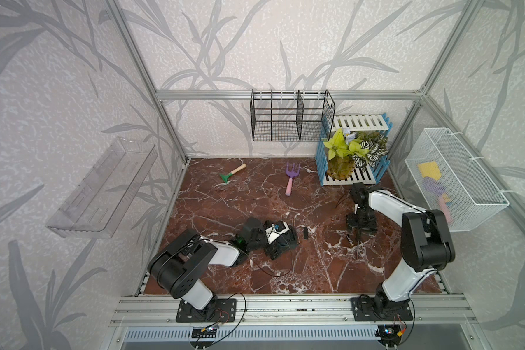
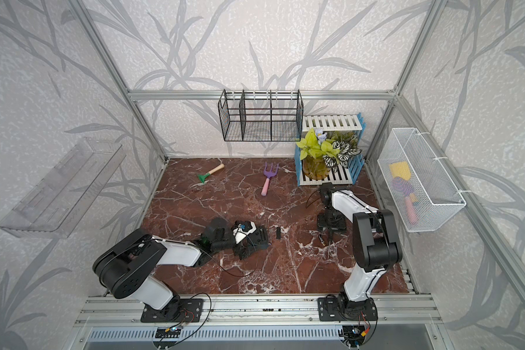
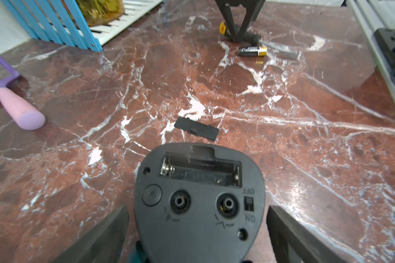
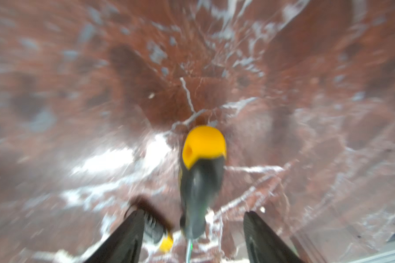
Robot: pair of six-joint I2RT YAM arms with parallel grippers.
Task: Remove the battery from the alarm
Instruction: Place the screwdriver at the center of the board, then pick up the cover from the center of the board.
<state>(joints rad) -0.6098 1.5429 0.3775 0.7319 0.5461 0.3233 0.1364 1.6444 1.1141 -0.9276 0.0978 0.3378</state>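
Scanning wide, found the white mesh basket (image 1: 479,194) holding yellow, purple and pink items. Found the alarm (image 3: 198,223) back-up on the marble (image 1: 225,212), battery bay (image 3: 201,170) uncovered, between the wide-spread fingers (image 3: 105,234) of the left gripper (image 3: 196,208), gaps either side. Saw the right gripper (image 4: 194,213) parted, straddling the screwdriver (image 4: 201,177) without clamping it. Spotted the battery (image 3: 252,51) lying beside that screwdriver, well apart from the alarm.

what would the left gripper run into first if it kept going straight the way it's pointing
The alarm: it sits between the left gripper's open fingers, so it likely comes first. Beyond it lies the loose battery cover.
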